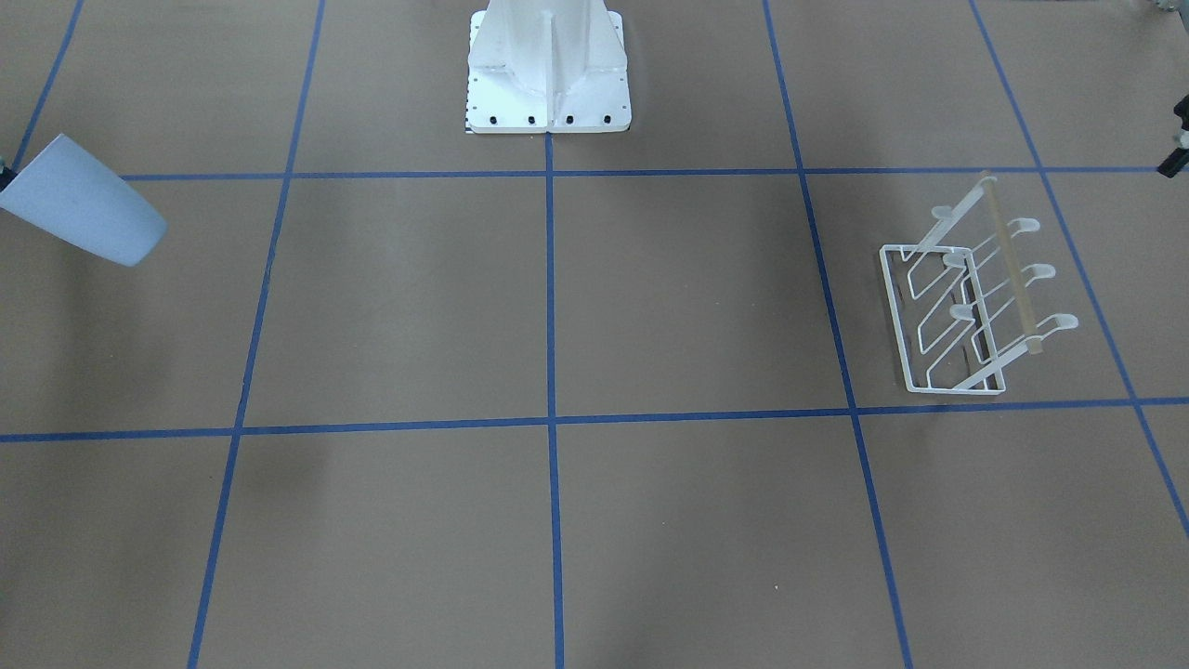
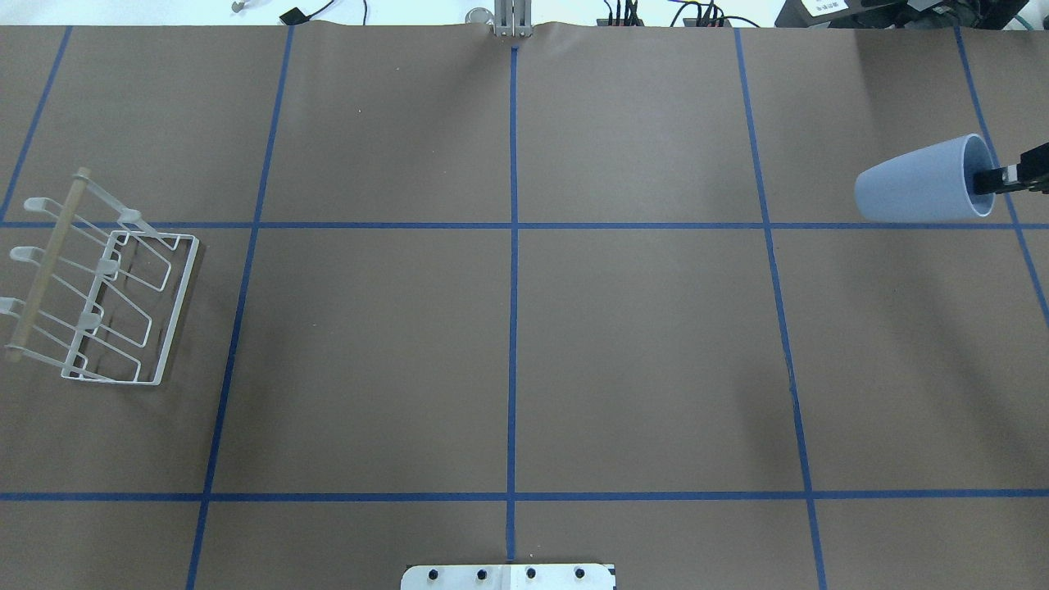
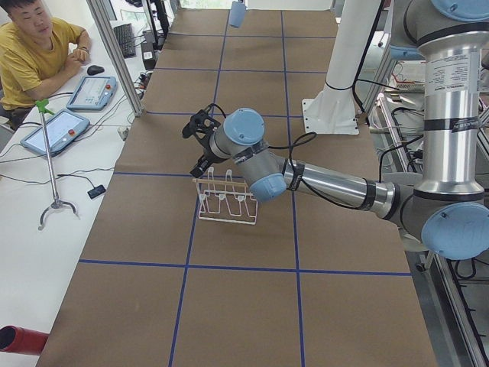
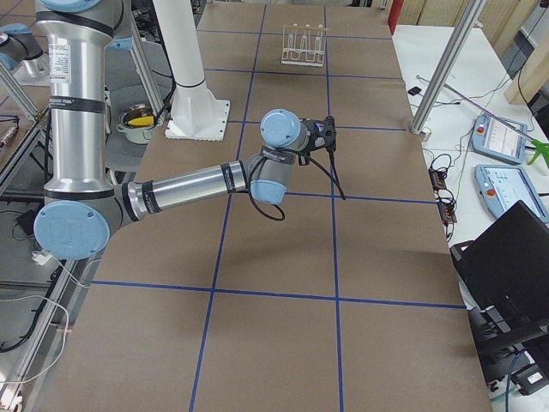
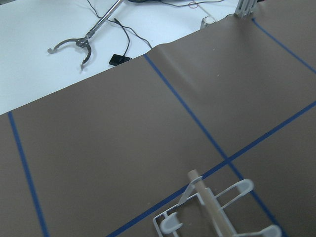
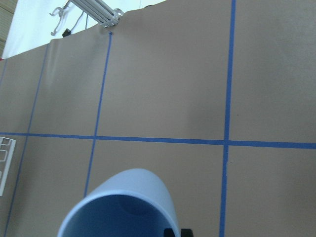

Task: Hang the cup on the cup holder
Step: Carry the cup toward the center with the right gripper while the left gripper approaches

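The pale-blue cup [image 2: 918,182] hangs on its side above the table's right part, closed end towards the middle. It also shows in the front view [image 1: 84,200] and, mouth-on, in the right wrist view [image 6: 123,205]. My right gripper [image 2: 990,182] is shut on its rim, with one finger [image 2: 1001,178] inside the mouth. The white wire cup holder [image 2: 106,295] with its wooden dowel [image 2: 45,262] stands far left, also in the front view [image 1: 966,307]. My left gripper [image 3: 200,141] hovers high above the table, off to the side of the holder [image 3: 227,201]. It is wide open.
The white bolted pedestal base [image 1: 548,74] stands at the robot's side of the table. Blue tape lines cross the brown surface. An operator [image 3: 30,53] sits beyond the table's far side with tablets [image 3: 57,130] and a grabber tool [image 5: 79,44].
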`<act>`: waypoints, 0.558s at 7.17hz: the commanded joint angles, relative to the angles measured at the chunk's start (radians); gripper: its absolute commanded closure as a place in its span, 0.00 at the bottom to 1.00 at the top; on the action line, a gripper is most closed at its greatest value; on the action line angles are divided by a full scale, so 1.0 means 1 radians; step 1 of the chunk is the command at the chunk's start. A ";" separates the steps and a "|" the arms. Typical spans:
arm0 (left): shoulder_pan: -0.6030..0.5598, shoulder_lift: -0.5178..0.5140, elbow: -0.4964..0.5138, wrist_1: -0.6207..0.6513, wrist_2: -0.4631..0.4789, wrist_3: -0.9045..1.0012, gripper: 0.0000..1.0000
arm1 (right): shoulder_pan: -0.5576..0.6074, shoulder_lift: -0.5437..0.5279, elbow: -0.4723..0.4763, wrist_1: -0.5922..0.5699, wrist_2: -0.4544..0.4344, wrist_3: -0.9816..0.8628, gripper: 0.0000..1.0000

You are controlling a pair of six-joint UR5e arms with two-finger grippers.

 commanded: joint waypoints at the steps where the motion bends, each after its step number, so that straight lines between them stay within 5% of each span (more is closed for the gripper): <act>1: 0.112 -0.115 -0.002 -0.289 -0.020 -0.578 0.02 | -0.009 0.000 -0.002 0.225 -0.002 0.200 1.00; 4: 0.312 -0.316 -0.031 -0.416 -0.011 -1.197 0.02 | -0.053 0.001 -0.001 0.485 -0.026 0.425 1.00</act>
